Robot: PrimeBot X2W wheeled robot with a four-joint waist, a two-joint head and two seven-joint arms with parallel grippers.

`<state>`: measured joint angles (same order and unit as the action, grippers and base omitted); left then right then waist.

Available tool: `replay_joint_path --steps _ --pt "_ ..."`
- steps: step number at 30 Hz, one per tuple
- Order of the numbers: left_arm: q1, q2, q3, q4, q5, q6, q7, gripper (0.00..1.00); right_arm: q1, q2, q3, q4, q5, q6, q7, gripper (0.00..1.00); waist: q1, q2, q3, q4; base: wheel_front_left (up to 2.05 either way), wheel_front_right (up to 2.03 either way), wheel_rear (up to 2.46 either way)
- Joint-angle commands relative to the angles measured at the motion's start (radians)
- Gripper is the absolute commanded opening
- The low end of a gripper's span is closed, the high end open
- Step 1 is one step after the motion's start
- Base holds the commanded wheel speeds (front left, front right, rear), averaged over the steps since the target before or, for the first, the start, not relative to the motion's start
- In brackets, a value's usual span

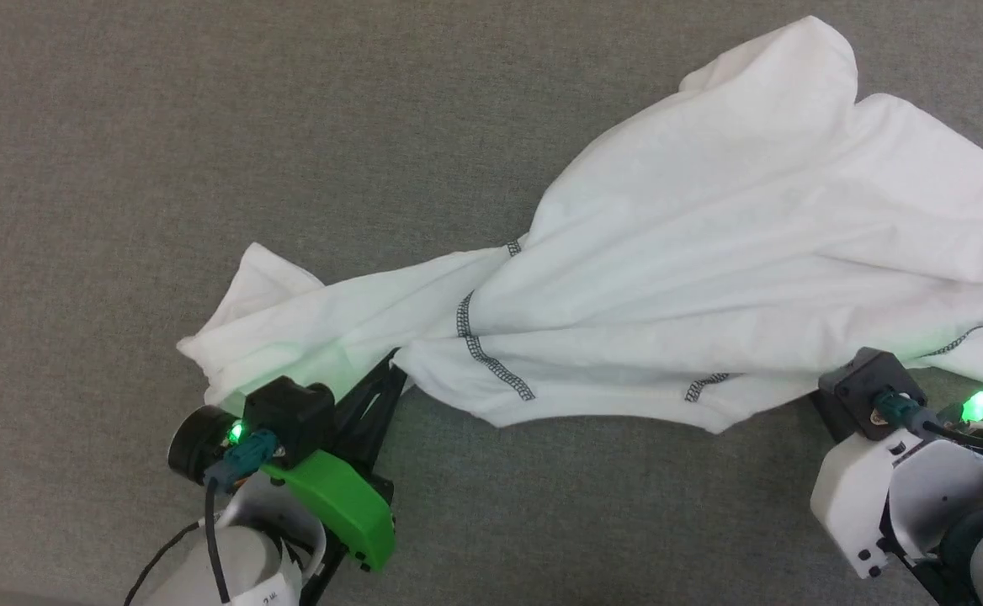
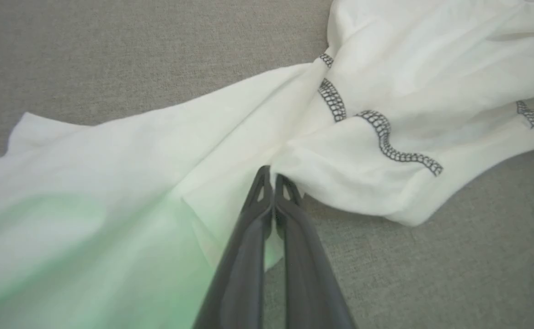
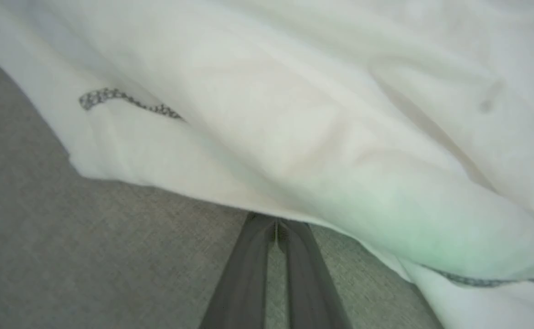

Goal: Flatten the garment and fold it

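- Two claws sit at the near edge of the garment (image 1: 710, 219), a thin white shirt lying crumpled on the grey fabric-covered counter (image 1: 163, 126).
- Garment position: it stretches from the centre-left of the head view to the right edge and the upper right. One narrow part is twisted out toward the left.
- Dark grey zigzag seams (image 1: 491, 364) run along the near folds, between the two claws.
- Left claw (image 2: 272, 177): the fingers are pressed together, with the tips at the point where the folds gather. It pinches the garment's near edge just beside a seam.
- Right claw (image 3: 276, 222): the fingers are drawn together, with the tips tucked under the garment's hem. The hem hides the tips, so it cannot be told whether cloth lies between them.
- Both claws lie low, close to the counter surface.
- Green light tints the cloth nearest each claw.
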<state>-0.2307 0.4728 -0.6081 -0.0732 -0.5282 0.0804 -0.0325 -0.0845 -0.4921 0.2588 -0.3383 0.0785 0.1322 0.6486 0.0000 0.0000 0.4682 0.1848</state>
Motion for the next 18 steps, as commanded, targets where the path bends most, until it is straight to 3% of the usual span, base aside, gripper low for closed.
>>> replay_joint_path --steps 1,3,5,6,18 --pt "-0.017 0.002 0.003 0.002 -0.002 -0.003 -0.007 0.00 -0.002 0.007 0.001 0.013 -0.004 -0.002 -0.011 0.00 0.0000 0.0000 -0.001 -0.011 0.00 0.00 0.00" --pt "-0.017 0.005 0.004 0.004 -0.001 -0.002 -0.007 0.00 -0.004 0.018 -0.011 0.013 -0.012 -0.002 -0.026 0.00 0.0000 0.0000 -0.008 -0.021 0.00 0.00 0.00" --pt "-0.016 0.008 0.004 0.005 -0.003 -0.001 -0.007 0.00 -0.002 0.027 -0.020 0.007 -0.018 -0.002 -0.037 0.53 0.0000 0.0000 -0.019 -0.031 0.00 0.00 0.00" --pt "-0.014 0.009 0.005 0.006 -0.004 0.001 -0.008 0.00 0.002 0.033 -0.025 0.003 -0.019 -0.002 -0.042 1.00 0.0000 0.0000 -0.029 -0.039 0.00 0.00 0.00" --pt "0.030 0.029 0.018 -0.016 -0.024 0.027 -0.008 0.00 0.124 0.081 -0.091 -0.073 -0.017 -0.002 -0.037 1.00 0.0000 0.0000 -0.100 -0.095 0.00 0.00 0.00"
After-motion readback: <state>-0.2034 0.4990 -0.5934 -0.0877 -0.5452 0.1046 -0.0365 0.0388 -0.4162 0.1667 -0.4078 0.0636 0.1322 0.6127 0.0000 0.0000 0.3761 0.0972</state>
